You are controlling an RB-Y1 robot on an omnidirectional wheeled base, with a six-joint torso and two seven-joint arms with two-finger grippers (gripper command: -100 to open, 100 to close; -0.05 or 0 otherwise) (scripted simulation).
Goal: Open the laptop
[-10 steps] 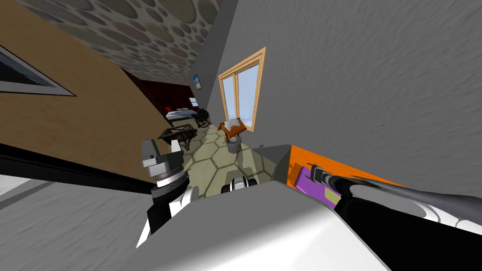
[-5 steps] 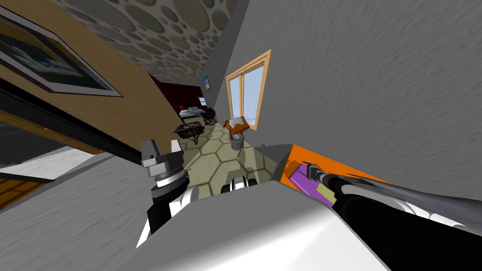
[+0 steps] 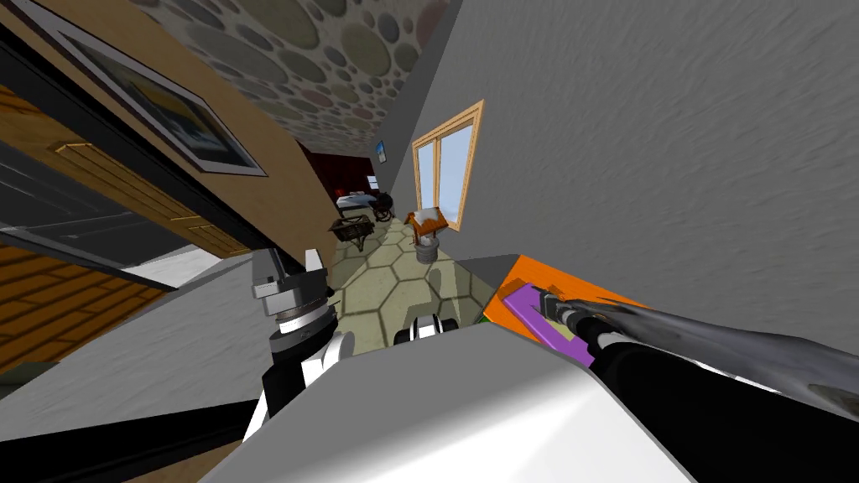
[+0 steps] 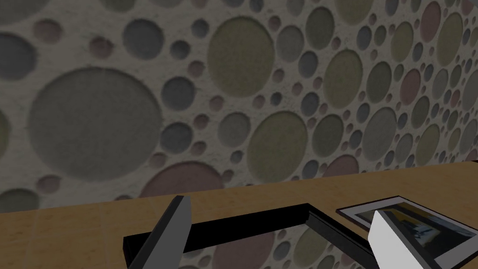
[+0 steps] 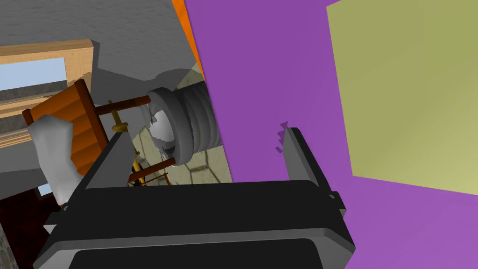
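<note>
My right tool (image 5: 201, 132) is spread at the purple laptop (image 5: 261, 70), which lies flat on the orange bench (image 3: 554, 281) beside the grey wall (image 3: 671, 151). One finger (image 5: 298, 156) touches the laptop's top and the other stands past its edge. My left tool (image 3: 289, 267) is raised, its fingers also apart.

We face grey wall (image 3: 671, 126); window (image 3: 449, 172) in pale wood frame, panes light blue. Floor (image 3: 394, 285) of olive hexagon tiles runs down narrow room. Opposite side: tan wall (image 3: 289, 201) with framed picture (image 3: 168, 117). Ceiling (image 3: 335, 59) dotted with muted circles (same circles loom over picture in our left wrist view). Orange tabletop (image 3: 537, 272) against grey wall. By window, small well-shaped ornament (image 3: 426, 233), orange roof; dark wooden furniture (image 3: 352, 228) across floor from it.
</note>
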